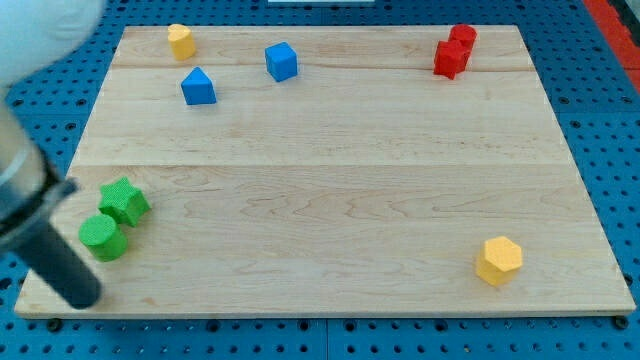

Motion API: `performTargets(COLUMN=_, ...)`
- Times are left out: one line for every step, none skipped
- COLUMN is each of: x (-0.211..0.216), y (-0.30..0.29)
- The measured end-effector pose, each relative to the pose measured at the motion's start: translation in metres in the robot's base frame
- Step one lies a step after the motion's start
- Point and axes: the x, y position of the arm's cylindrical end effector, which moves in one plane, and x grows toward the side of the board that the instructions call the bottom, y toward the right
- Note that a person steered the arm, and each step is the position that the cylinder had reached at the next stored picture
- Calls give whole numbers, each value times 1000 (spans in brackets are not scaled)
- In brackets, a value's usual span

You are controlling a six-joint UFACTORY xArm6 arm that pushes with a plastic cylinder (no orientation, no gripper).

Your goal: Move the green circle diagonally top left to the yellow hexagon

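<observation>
The green circle (103,238) lies near the board's left edge, low in the view. The green star (124,202) touches it just above and to the right. The yellow hexagon (498,260) sits far off at the view's bottom right. My tip (83,298) rests on the board's bottom left corner, just below and slightly left of the green circle, a small gap apart from it. The dark rod slants up to the view's left edge.
A second yellow block (181,41) stands at the top left. Two blue blocks (198,87) (282,61) lie near it. Two red blocks (452,58) (462,38) touch each other at the top right. The wooden board (330,180) lies on a blue pegboard.
</observation>
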Motion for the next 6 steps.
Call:
performTargets(x=-26, y=-24)
performTargets(x=-75, y=32)
performTargets(x=-79, y=114)
performTargets(x=-67, y=155)
performTargets(x=-50, y=131)
performTargets(x=-50, y=153)
